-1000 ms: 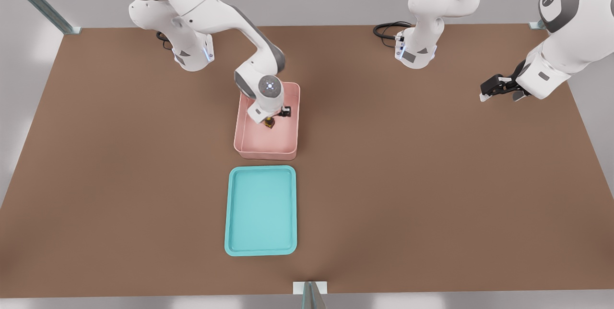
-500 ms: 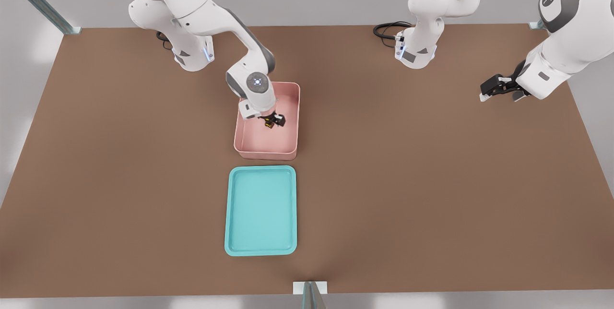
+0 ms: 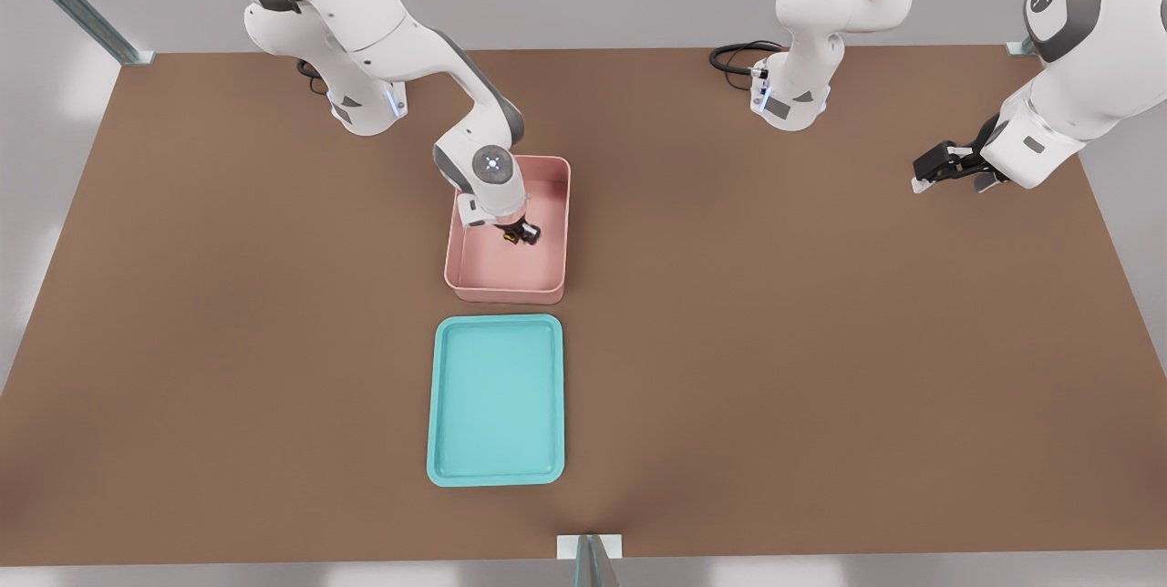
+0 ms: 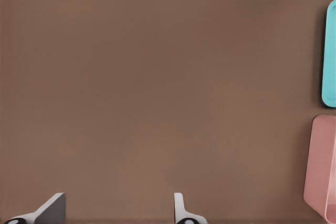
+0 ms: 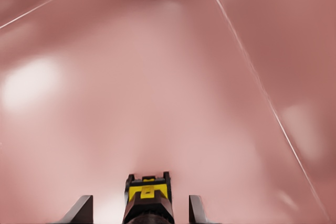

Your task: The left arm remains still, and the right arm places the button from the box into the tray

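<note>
Hand: black two-finger hand (image 3: 522, 232) of the white right arm (image 3: 392, 31), down inside the pink rectangular plastic box (image 3: 507, 293), toward its far half in the front view.
Hand state: in the right wrist view, finger tips (image 5: 81, 208) standing apart on either side of the button, a gap showing on each side; half-open, not yet clamped as far as can be seen.
Button: tiny push-button with yellow top and black body (image 5: 148, 198), between the fingers in the right wrist view; seen in the front view as a yellow speck (image 3: 512, 238) at the hand, within the box walls.
Tray: shallow turquoise rectangular tray (image 3: 438, 405), lying bare on the brown table (image 3: 821, 341), just beside the box on its near side.
Step in hand: likely the grasp itself, with fingers framing the button.
Next move: closing squarely on the black body, a straight lift clear of the pink rim, then a short carry toward the tray.
Risk: small part, easily tipped or squeezed out by an off-centre pinch.
</note>
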Robot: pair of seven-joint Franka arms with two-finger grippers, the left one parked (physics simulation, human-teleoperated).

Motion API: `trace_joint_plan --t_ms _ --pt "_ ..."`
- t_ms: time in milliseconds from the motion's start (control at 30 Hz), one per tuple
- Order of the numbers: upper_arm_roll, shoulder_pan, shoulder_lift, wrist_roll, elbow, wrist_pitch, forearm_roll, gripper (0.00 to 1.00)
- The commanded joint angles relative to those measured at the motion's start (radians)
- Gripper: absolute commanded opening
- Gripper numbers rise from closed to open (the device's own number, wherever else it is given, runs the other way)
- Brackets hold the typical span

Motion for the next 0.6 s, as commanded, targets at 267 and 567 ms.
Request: trace_joint_plan --t_ms 267,567 --pt "0.024 -0.008 0.011 0.042 -0.001 0.012 -0.001 0.36" --pt "0.294 -0.499 -0.009 -0.425 0.382 -0.27 0.0 0.36"
